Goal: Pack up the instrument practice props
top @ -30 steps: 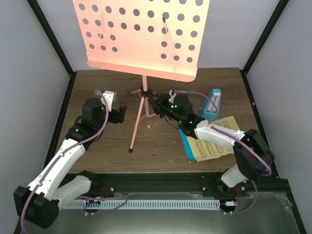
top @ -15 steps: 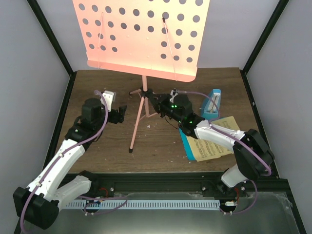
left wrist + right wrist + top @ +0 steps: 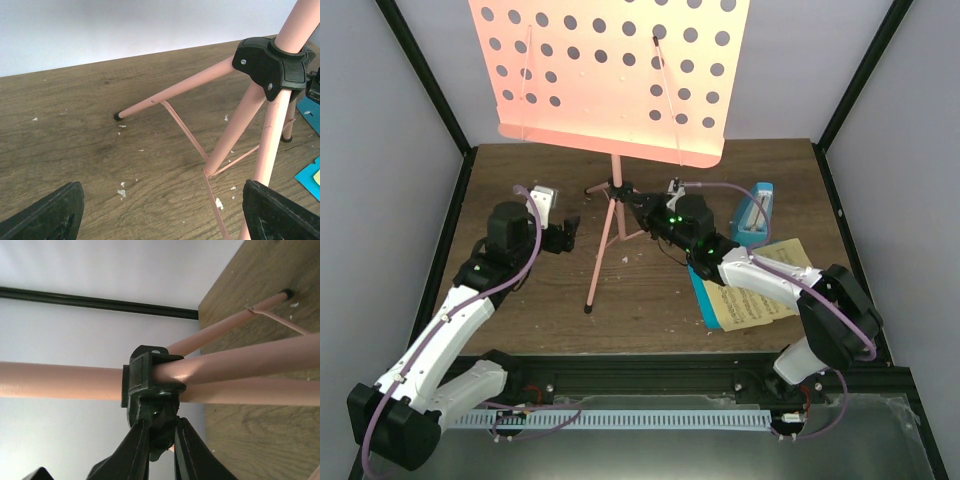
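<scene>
The salmon-pink music stand [image 3: 610, 75] stands upright at the back of the table, its tripod legs spread from a black hub [image 3: 617, 187]. My right gripper [image 3: 638, 207] reaches the hub from the right. In the right wrist view both fingers [image 3: 135, 450] press on the black knob [image 3: 164, 427] under the hub [image 3: 145, 377]. My left gripper [image 3: 570, 232] hovers open left of the tripod, with a leg [image 3: 180, 87] and thin braces ahead of its wide-apart jaws [image 3: 162, 215]. The yellow and blue music sheets [image 3: 755, 290] lie under my right arm. The blue metronome [image 3: 755, 213] stands behind them.
White paper flecks [image 3: 121, 189] dot the wooden table [image 3: 650, 300]. Black frame posts [image 3: 855, 90] and pale walls close in the left, right and back. The stand's wide desk overhangs the back of the table.
My right gripper's fingers have closed in on the hub's black knob. Both arms and the stand have otherwise stayed in place.
</scene>
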